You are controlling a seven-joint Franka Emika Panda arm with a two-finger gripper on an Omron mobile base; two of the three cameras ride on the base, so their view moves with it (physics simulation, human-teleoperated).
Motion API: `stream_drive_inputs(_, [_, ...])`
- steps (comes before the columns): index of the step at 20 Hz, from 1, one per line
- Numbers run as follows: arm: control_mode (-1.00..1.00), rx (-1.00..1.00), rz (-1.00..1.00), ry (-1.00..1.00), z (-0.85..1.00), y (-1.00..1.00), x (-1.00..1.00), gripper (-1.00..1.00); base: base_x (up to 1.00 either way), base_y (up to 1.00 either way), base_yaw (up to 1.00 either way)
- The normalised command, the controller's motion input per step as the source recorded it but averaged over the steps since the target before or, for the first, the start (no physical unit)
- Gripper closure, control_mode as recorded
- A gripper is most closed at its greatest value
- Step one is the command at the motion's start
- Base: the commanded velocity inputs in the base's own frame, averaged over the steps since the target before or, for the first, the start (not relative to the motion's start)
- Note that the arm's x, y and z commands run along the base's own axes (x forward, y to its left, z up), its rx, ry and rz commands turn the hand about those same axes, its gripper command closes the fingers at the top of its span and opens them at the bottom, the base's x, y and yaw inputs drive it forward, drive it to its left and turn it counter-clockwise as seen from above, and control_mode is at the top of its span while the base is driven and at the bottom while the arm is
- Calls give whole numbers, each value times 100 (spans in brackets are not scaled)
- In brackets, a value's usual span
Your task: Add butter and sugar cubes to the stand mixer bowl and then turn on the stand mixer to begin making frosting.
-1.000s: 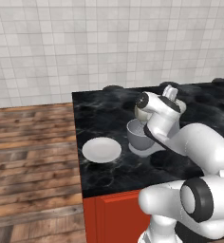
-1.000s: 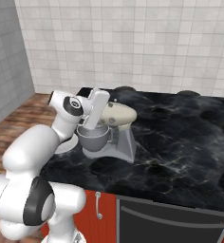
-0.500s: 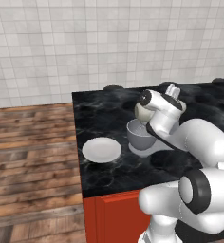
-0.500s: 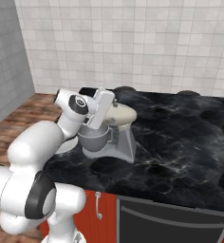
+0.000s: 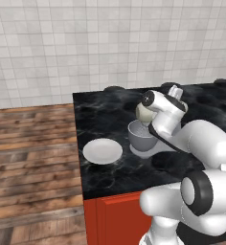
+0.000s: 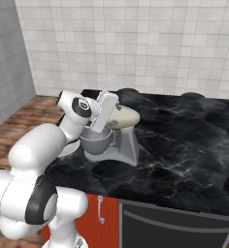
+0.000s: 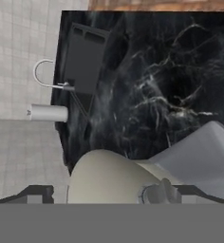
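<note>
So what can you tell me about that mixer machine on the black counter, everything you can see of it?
The stand mixer has a rounded cream-beige head, lying level, on a slanted grey neck and a flat grey base that rests on the dark marble counter. A deep grey metal bowl sits on the base under the head. The robot's open gripper hovers close over the head's front end; whether it touches is unclear. A white plate lies apart, beside it.

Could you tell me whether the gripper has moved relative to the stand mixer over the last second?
Yes. The gripper has shifted rightward along the stand mixer, over its beige head, away from the stand mixer bowl.
</note>
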Motion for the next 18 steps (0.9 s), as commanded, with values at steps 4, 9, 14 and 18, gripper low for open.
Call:
stream_drive_inputs(4, [-100, 0, 0, 0, -25, 0, 0, -100, 0, 0, 0])
stream_drive_inputs(9, [-100, 8, 0, 5, -27, 0, 8, -100, 0, 0, 0])
stream_drive_inputs(14, [-100, 10, 0, 6, -25, 0, 13, 100, 0, 0, 0])
stream_drive_inputs(18, [-100, 8, 0, 7, -31, 0, 8, 100, 0, 0, 0])
